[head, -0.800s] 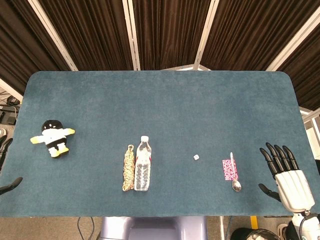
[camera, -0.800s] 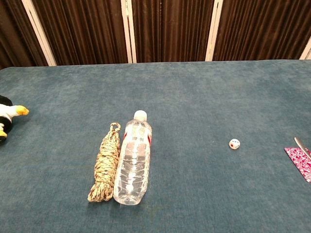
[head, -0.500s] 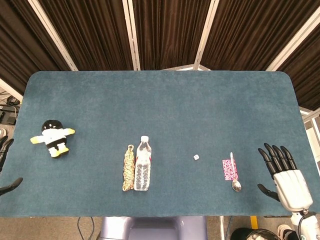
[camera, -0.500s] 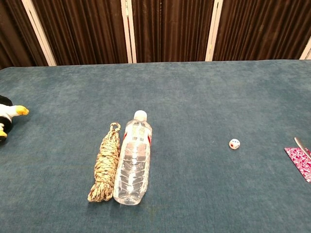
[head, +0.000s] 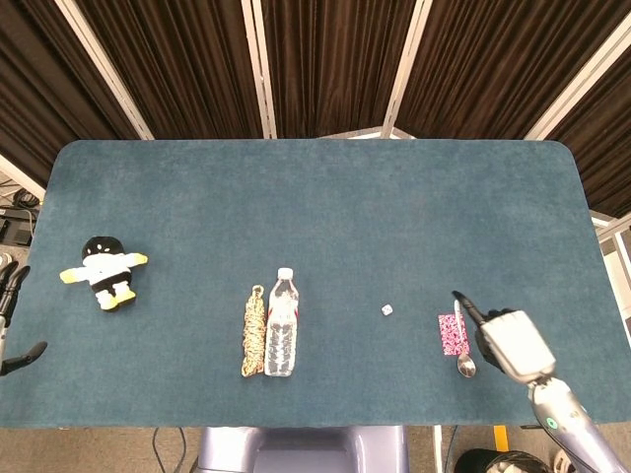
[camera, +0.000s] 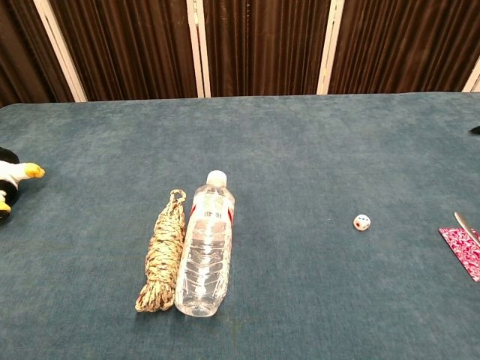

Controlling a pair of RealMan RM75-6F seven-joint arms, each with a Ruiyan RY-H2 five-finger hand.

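My right hand (head: 505, 338) hovers over the table's front right, just right of a metal spoon (head: 465, 365) and a pink patterned card (head: 452, 335). Its dark fingers (head: 465, 307) stretch up and left above the spoon's handle, with nothing in them. A dark fingertip (camera: 475, 130) shows at the right edge of the chest view. My left hand (head: 10, 320) sits at the far left edge, fingers apart and empty, nearest a black, white and yellow plush toy (head: 104, 273). A clear water bottle (head: 281, 323) lies beside a coiled rope (head: 254, 330). A small white die (head: 386, 309) lies between bottle and card.
The blue felt table (head: 315, 197) runs back to a dark curtain wall with white posts. In the chest view the bottle (camera: 206, 247), rope (camera: 161, 251), die (camera: 362, 222), card corner (camera: 465, 251) and the plush toy's edge (camera: 11, 180) show.
My right hand has swung left from the table's right edge to just beside the spoon and turned side-on. The left hand has barely shifted. Nothing on the table moved.
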